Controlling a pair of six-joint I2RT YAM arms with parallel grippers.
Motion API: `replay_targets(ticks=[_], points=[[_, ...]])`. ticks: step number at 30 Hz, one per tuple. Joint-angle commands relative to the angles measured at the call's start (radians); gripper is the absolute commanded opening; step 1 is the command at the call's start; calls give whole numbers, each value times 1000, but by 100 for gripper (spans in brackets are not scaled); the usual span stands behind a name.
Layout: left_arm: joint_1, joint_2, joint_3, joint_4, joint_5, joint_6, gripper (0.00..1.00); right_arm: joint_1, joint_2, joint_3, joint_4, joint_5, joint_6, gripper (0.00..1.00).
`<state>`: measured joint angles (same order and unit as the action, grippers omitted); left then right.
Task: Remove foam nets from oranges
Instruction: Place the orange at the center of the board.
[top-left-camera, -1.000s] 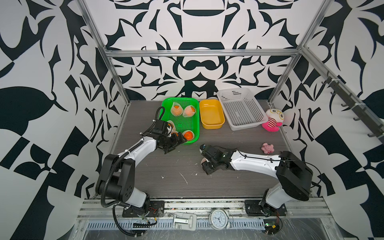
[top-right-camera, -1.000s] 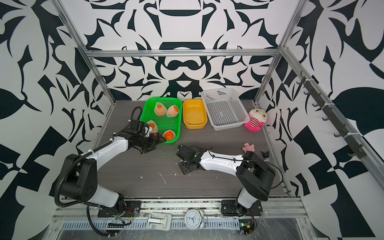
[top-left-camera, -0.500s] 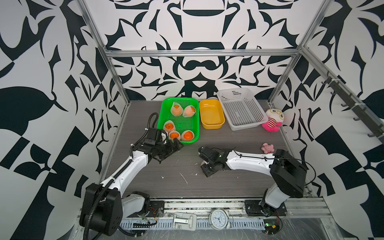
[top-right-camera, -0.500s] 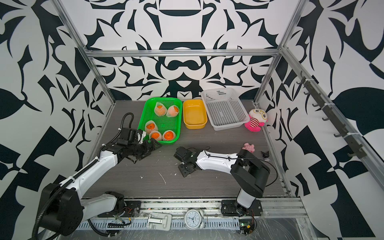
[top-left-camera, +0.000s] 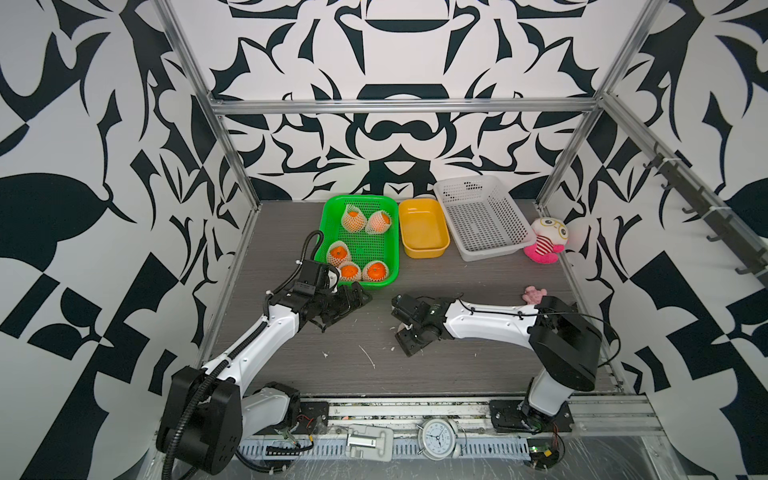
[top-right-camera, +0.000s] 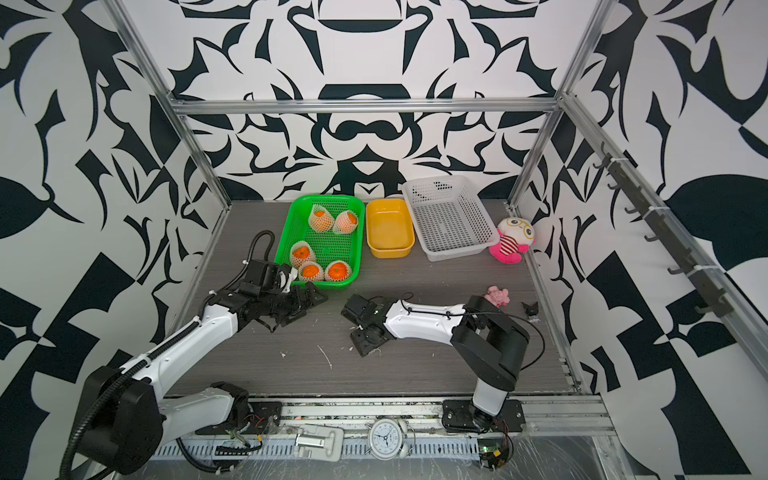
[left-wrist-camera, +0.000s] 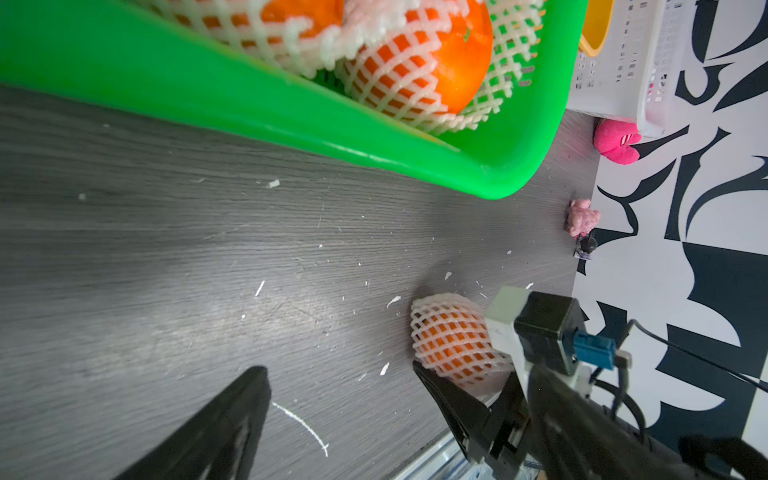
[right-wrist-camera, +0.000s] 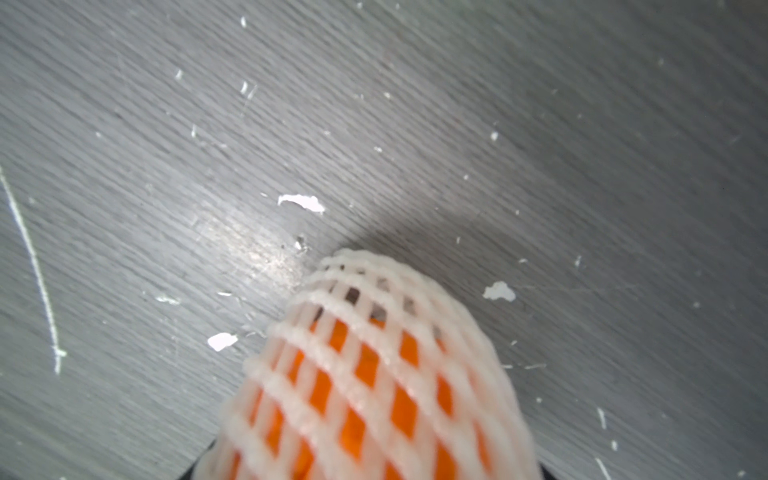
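Peeling stage, first fruit I reckon: right gripper (top-left-camera: 405, 329) opens around the netted orange (left-wrist-camera: 451, 336) on the table (top-left-camera: 457, 365), left gripper (top-left-camera: 347, 311) gapes wide by the green basket (top-left-camera: 357, 285) and next needs to pinch the net (right-wrist-camera: 361, 270) by its free end.

Green tray (top-left-camera: 372, 247), yellow tub (top-left-camera: 422, 228), white basket (top-left-camera: 486, 220) and plush doll (top-left-camera: 546, 239) stand in a row (alarm clock (top-left-camera: 437, 438) apart).

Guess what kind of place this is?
Probably a robot test cell: patterned walls on an aluminium frame, left arm and right arm bolted to a front rail.
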<state>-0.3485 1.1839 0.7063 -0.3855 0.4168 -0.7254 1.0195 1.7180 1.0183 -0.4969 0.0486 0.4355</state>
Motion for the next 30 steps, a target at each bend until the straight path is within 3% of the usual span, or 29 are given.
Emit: replay_targets(ticks=[1,15,30], points=[[-6,-7,2,7,13,-11,99,10,-18,27,-17,21,14,72],[-12,-8,-3,21,10,-20,99,11,-73,12,-25,45,12,93],[-21,2,-5,29,5,-22,99,11,-96,6,-23,38,16,99]])
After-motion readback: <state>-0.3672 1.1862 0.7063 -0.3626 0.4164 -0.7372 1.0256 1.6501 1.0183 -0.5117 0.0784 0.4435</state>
